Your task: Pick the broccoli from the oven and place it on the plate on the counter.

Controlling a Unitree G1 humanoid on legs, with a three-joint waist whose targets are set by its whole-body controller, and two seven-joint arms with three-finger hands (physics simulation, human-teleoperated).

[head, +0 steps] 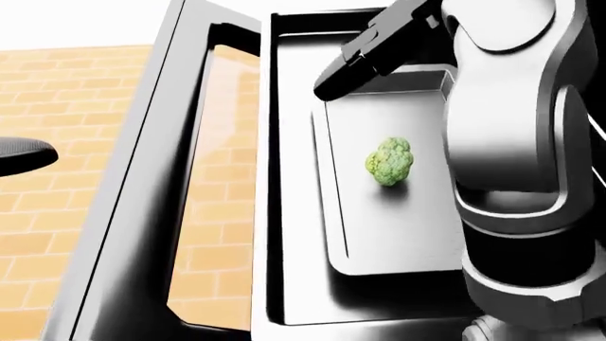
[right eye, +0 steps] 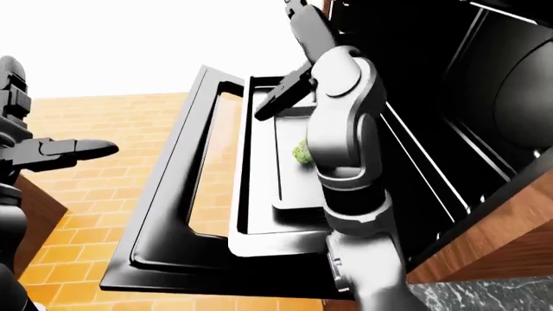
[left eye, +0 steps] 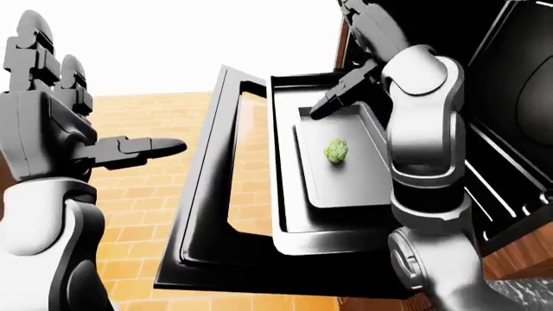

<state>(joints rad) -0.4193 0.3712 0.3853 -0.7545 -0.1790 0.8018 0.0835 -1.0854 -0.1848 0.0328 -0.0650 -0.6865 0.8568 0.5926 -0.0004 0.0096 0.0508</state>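
Note:
A green broccoli (head: pixel 390 161) lies loose in the middle of a grey baking tray (head: pixel 379 234). The tray rests on the pulled-out oven rack (head: pixel 293 213), over the lowered oven door (head: pixel 133 213). My right hand (head: pixel 332 82) hovers open above the tray's top left corner, up and left of the broccoli, apart from it and holding nothing. My right forearm (head: pixel 511 142) covers the tray's right side. In the left-eye view my left hand (left eye: pixel 82 123) is raised at the left, open and empty, far from the oven. No plate shows.
The dark oven cavity (left eye: pixel 518 97) opens at the right. Wooden cabinet fronts (right eye: pixel 501 227) and a marble counter edge (right eye: pixel 467 295) sit at the bottom right of the right-eye view. Orange brick floor (head: pixel 57 213) lies left of the door.

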